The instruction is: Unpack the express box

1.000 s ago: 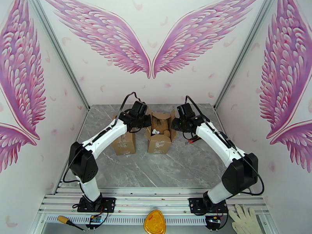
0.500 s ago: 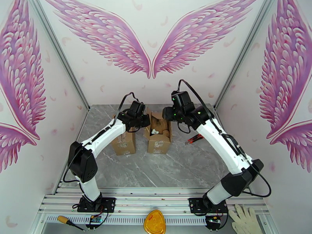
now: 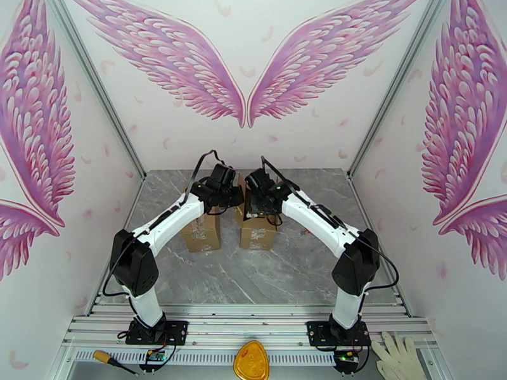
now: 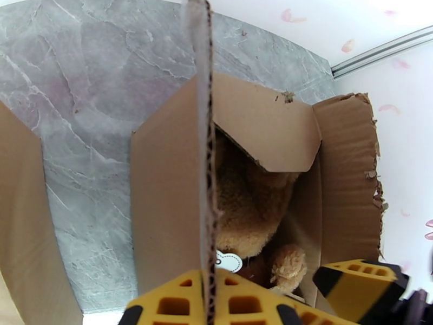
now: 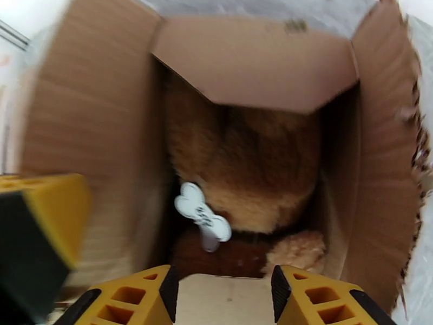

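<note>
The express box (image 3: pixel 256 232) stands open in the middle of the grey table. My left gripper (image 3: pixel 229 195) is shut on its left flap (image 4: pixel 204 158), whose edge runs up between the yellow fingers (image 4: pixel 178 304). Over the opening hovers my right gripper (image 5: pixel 222 299), open, its fingers (image 5: pixel 319 300) pointing down into the box with nothing between them. Inside lies a brown plush toy (image 5: pixel 254 169) with a white bone-shaped tag (image 5: pixel 203 215). The plush toy (image 4: pixel 249 212) also shows past the held flap.
A second, closed cardboard box (image 3: pixel 201 232) stands just left of the open one, under my left arm. On the near rail lie a screwdriver (image 3: pixel 114 361), a yellow object (image 3: pixel 251 362) and white gloves (image 3: pixel 396 354). Walls close in on three sides.
My right arm has swung left from the box's right side to above its opening, and its jaws have widened a little. The left gripper has kept its hold on the flap.
</note>
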